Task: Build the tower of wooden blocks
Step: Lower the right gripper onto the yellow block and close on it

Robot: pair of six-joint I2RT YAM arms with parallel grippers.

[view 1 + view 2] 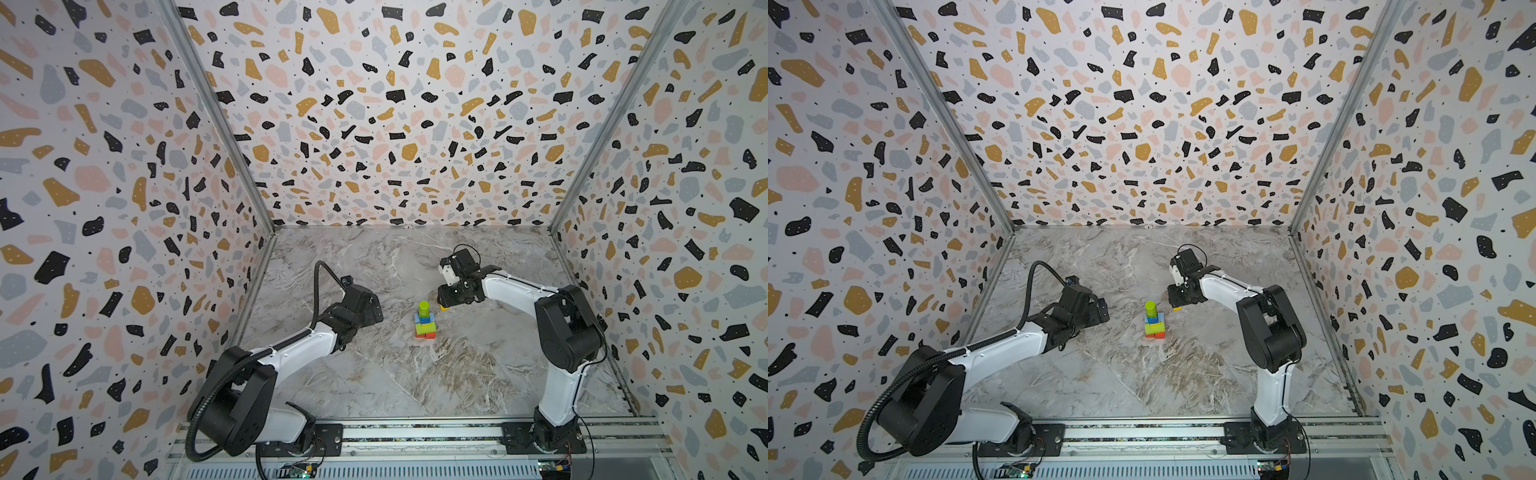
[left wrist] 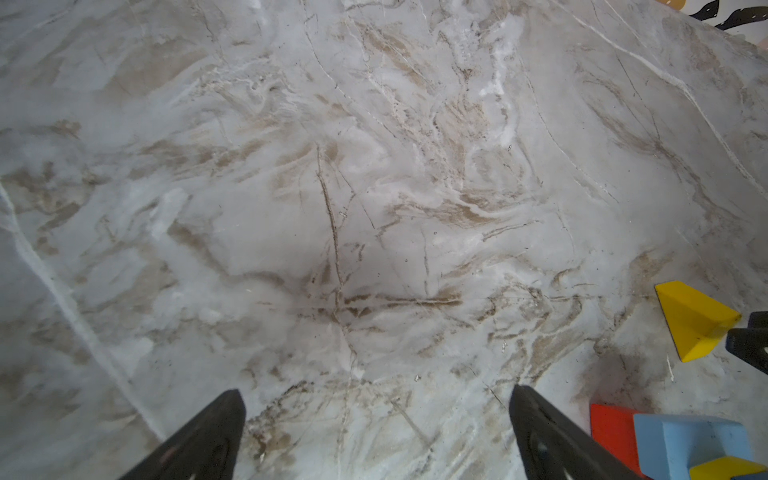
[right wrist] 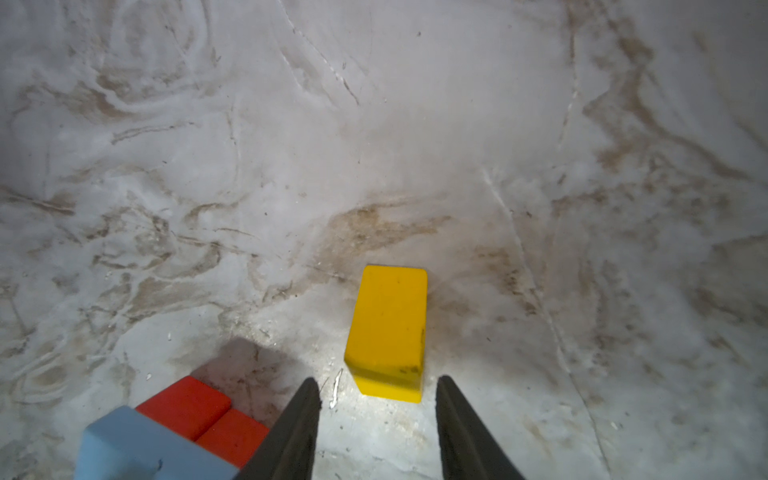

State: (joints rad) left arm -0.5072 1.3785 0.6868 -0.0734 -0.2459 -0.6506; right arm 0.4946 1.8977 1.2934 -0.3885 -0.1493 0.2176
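The wood block tower stands mid-table in both top views: red bricks at the base, then a lime slab, a light blue slab, blue and yellow pieces, and a lime cylinder on top. A loose yellow block lies on the table just right of the tower. My right gripper hovers over it, open; the block sits just ahead of the fingertips, not between them. My left gripper is wide open and empty, left of the tower.
The marble tabletop is walled by terrazzo-patterned panels at the back and both sides. An aluminium rail carrying the arm bases runs along the front edge. In the left wrist view the yellow block and the tower's corner show.
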